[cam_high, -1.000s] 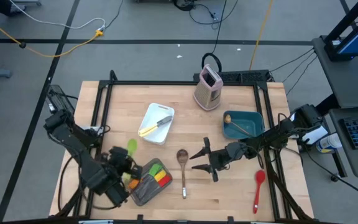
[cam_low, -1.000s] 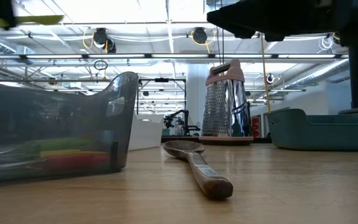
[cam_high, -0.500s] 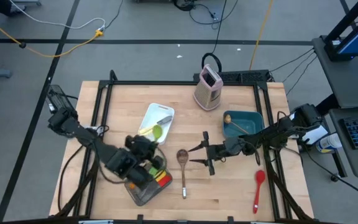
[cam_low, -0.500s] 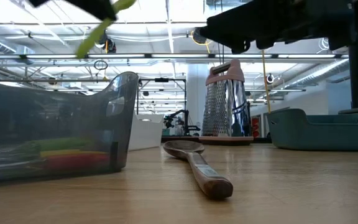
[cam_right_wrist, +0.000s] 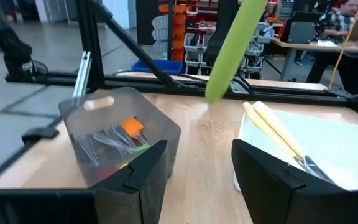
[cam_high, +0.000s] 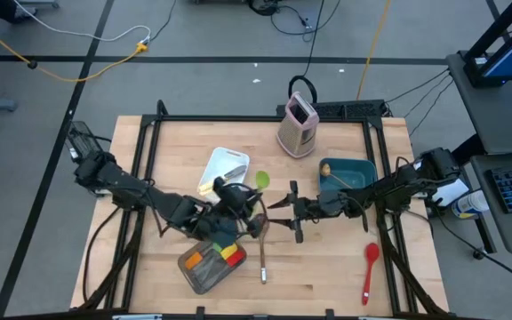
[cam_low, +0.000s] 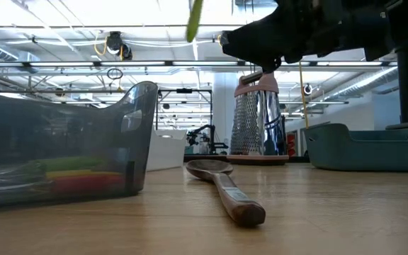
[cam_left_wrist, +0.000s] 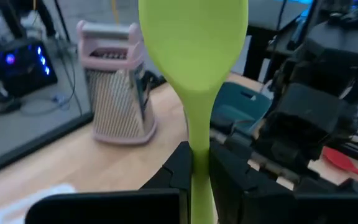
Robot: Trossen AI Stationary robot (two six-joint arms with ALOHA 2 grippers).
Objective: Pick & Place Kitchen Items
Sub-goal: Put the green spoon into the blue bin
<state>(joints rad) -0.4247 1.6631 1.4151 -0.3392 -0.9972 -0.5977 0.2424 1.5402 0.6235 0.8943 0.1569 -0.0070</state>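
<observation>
The light wooden table (cam_high: pixel 176 147) has a black frame around its edge. On it lie a white tray (cam_high: pixel 219 163), an upright pink-and-steel box grater (cam_high: pixel 297 125), a teal bin (cam_high: pixel 356 171) and a grey pan (cam_high: pixel 204 268). A brown wooden spoon (cam_high: pixel 262 247) lies near the middle, beside the pan. A red spoon (cam_high: pixel 371 271) lies near the right edge.

Grey floor (cam_high: pixel 194 36) with cables around the wooden table (cam_high: pixel 345 267); ceiling lights (cam_low: pixel 119 14) overhead
</observation>
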